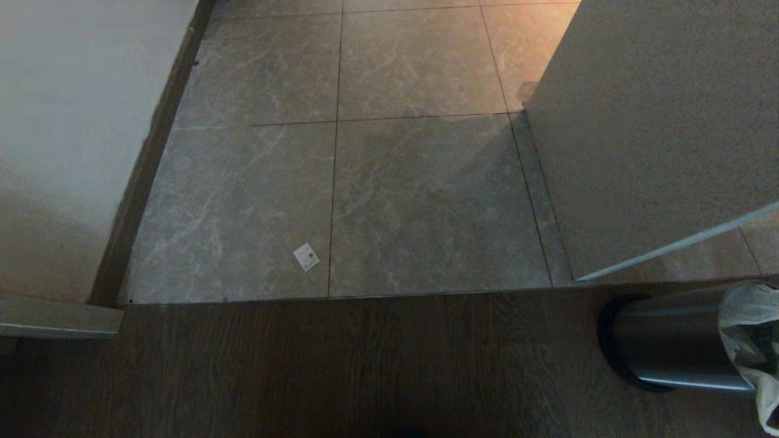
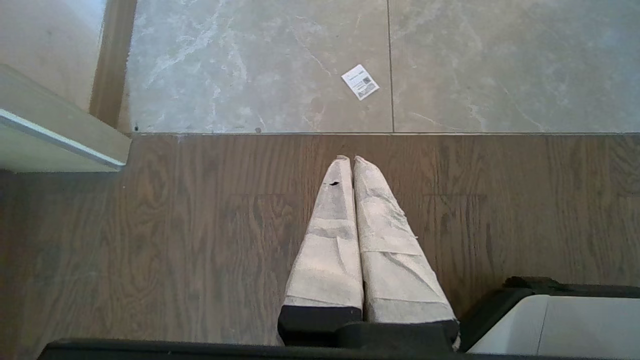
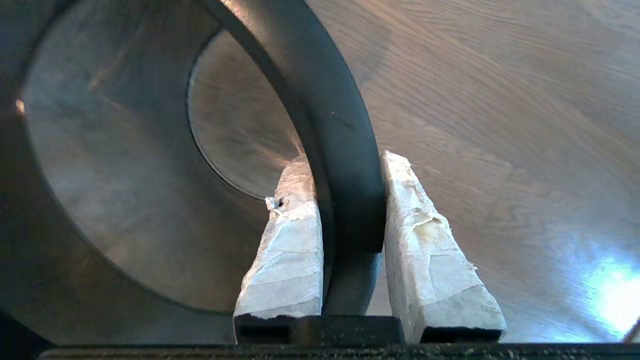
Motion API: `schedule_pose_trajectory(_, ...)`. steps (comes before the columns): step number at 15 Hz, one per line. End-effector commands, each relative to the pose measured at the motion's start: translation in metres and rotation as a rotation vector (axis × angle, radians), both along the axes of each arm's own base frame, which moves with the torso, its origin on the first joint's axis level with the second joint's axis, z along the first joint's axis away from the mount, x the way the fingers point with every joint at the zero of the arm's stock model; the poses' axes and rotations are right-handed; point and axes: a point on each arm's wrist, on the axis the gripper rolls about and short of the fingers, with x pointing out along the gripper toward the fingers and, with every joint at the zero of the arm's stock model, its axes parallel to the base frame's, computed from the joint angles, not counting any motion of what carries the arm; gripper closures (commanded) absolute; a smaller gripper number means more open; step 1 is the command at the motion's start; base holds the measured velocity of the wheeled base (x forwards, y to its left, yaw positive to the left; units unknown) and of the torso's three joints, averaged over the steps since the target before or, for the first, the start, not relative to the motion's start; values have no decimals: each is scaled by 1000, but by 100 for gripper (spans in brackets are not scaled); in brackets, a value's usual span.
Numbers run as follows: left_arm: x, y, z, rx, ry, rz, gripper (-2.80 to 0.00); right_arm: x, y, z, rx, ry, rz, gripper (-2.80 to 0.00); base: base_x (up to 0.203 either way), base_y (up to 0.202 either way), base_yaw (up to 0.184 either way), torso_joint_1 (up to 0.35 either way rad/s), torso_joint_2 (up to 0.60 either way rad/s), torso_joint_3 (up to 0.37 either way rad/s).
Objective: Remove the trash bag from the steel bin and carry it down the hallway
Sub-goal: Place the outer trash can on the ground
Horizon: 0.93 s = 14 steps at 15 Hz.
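The steel bin (image 1: 669, 350) stands upright on the dark wood-grain floor (image 1: 304, 371) at about four o'clock in the head view, its black base at the end away from the mouth, and the white crinkly trash bag (image 1: 754, 340) spills from its mouth at the right edge. In the right wrist view the right gripper (image 3: 350, 200) straddles a loose black ring, one taped finger inside the ring and the other outside; the jaws are closed on the ring, and the bin itself still has the bag in it. At twelve o'clock, beyond the wood, grey marble-veined tiles (image 1: 420, 201) begin, with a small white label (image 1: 306, 257) lying near the seam. A white wall (image 1: 67, 134) with brown skirting stands at nine o'clock, a speckled grey panel (image 1: 645, 140) at two o'clock. The left gripper (image 2: 352, 162) hangs over the wood floor, jaws pressed together, holding nothing.
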Motion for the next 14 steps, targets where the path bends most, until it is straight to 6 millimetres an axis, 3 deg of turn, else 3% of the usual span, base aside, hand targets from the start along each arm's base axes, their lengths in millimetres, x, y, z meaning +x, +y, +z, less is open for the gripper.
schedule_pose_trajectory(1, 0, 0, 0, 0, 0, 0, 0, 5, -3, -25, 14, -2, 9, 0, 0, 0, 0, 0, 0, 0)
schedule_pose_trajectory(5, 0, 0, 0, 0, 0, 0, 0, 17, -8, -47, -18, -2, 33, 0, 0, 0, 0, 0, 0, 0)
schedule_pose_trajectory(13, 0, 0, 0, 0, 0, 0, 0, 33, -13, -61, -104, 13, 62, 0, 0, 0, 0, 0, 0, 0)
schedule_pose_trajectory(14, 0, 0, 0, 0, 0, 0, 0, 33, -13, -58, -104, 14, 62, -280, 0, 0, 0, 0, 0, 0)
